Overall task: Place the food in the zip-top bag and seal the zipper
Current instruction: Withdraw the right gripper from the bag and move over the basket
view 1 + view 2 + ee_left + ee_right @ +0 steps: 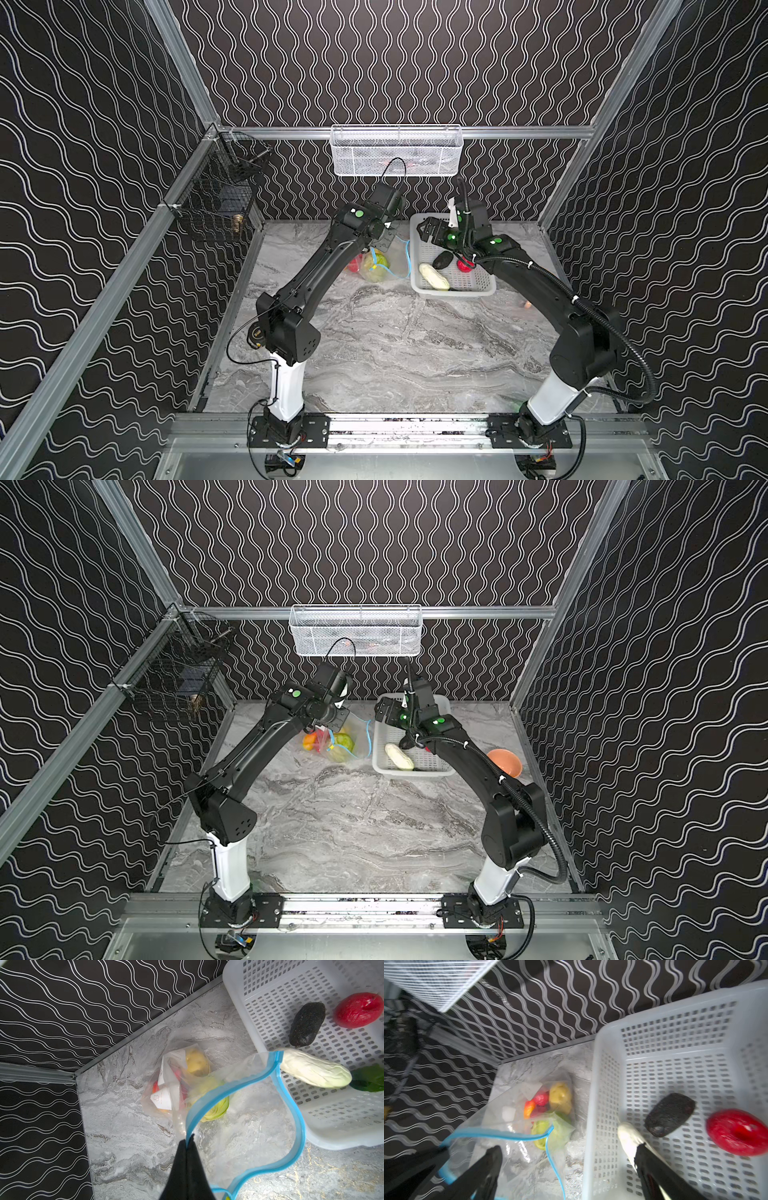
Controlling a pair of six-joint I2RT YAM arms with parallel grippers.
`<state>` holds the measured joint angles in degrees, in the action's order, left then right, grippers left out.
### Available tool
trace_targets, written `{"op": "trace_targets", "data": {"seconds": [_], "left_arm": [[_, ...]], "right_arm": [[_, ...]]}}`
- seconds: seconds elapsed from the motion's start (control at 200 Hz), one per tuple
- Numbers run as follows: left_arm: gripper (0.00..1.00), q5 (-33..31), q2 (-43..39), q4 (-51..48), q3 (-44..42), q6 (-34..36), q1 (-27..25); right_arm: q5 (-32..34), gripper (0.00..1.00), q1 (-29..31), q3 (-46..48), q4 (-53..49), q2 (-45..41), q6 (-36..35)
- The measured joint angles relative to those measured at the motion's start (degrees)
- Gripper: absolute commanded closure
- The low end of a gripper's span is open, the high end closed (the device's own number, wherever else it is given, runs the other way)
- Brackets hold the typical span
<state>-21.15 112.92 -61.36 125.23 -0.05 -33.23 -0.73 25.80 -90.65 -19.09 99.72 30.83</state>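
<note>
R claw (568, 1149) apart, empty; white veg (630, 1136) just beside it, lower centre, long axis in line w/ claw; L claw (190, 1144) clamped on zipper (291, 1105), bag (178, 1093) mouth open.

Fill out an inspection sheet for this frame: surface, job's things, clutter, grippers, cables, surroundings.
Surface: grey marbled tabletop; everything sits at its far end.
Job's things: zip-top bag beside the white basket, zipper open in a loop; yellow potato, green cabbage, red pieces and orange fruit inside. White long vegetable, dark oval and red fruit lie in the basket.
Clutter: orange bowl, right of the basket.
Grippers: left gripper fingers shut on the zipper; right gripper open, empty, over the basket's bag-side edge.
Cables: black loop above the left wrist; corrugated conduit along the right arm.
Surroundings: wavy-lined black walls, aluminium frame, white wire basket, black wire basket.
</note>
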Motion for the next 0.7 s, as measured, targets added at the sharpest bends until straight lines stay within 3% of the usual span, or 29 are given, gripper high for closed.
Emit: {"op": "trace_targets", "data": {"seconds": [0.255, 0.701], "left_arm": [[1.0, 0.2, -0.1, 0.0, 0.0, 0.0, 0.0], [1.0, 0.8, -1.0, 0.0, -0.7, 0.0, 0.0]], "right_arm": [[7.6, 0.01, -0.3, -4.5, -8.1, 2.3, 2.4], [7.4, 0.01, -4.0, -6.1, -12.2, 4.9, 6.3]]}}
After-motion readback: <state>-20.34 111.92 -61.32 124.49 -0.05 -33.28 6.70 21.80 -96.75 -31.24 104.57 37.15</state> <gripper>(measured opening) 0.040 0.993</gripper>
